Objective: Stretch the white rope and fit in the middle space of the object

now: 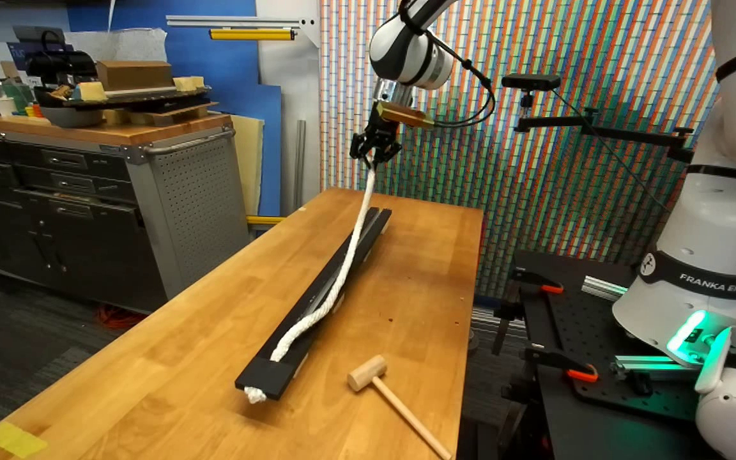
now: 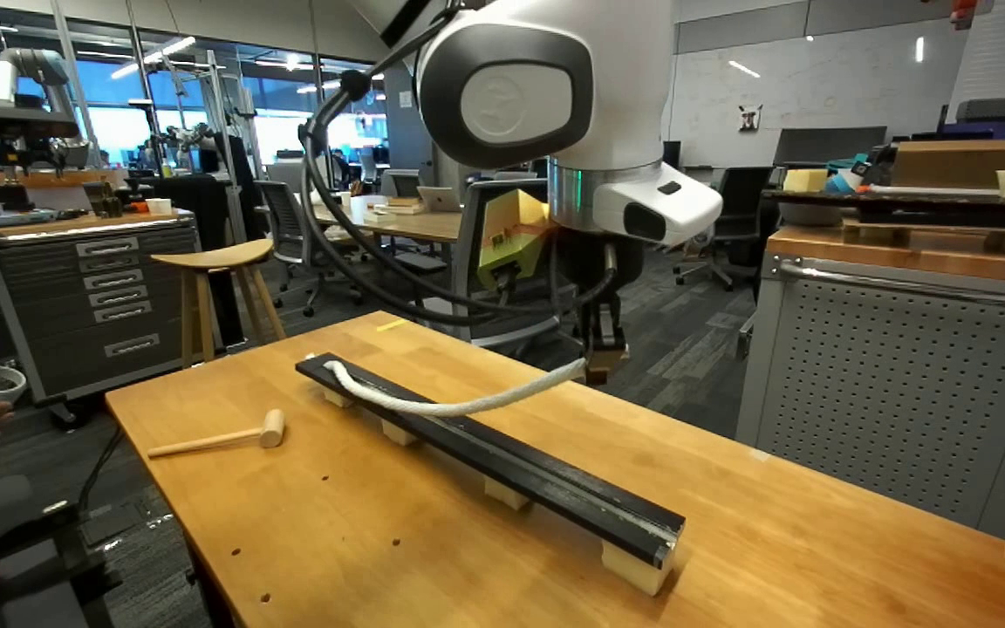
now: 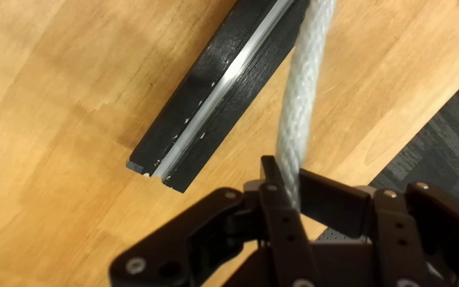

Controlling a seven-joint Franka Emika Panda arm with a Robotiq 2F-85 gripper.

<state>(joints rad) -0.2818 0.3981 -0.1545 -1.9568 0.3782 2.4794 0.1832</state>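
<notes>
From grooved bar (image 2: 502,458) to pincer (image 3: 287,173): curved, braided white rope (image 3: 300,95).

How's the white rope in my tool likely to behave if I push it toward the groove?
The white rope will probably flop more than push, since it sags between the tool and the black bar. Its other end may resist pulling: a bunched tip pokes out past the bar's end.
</notes>
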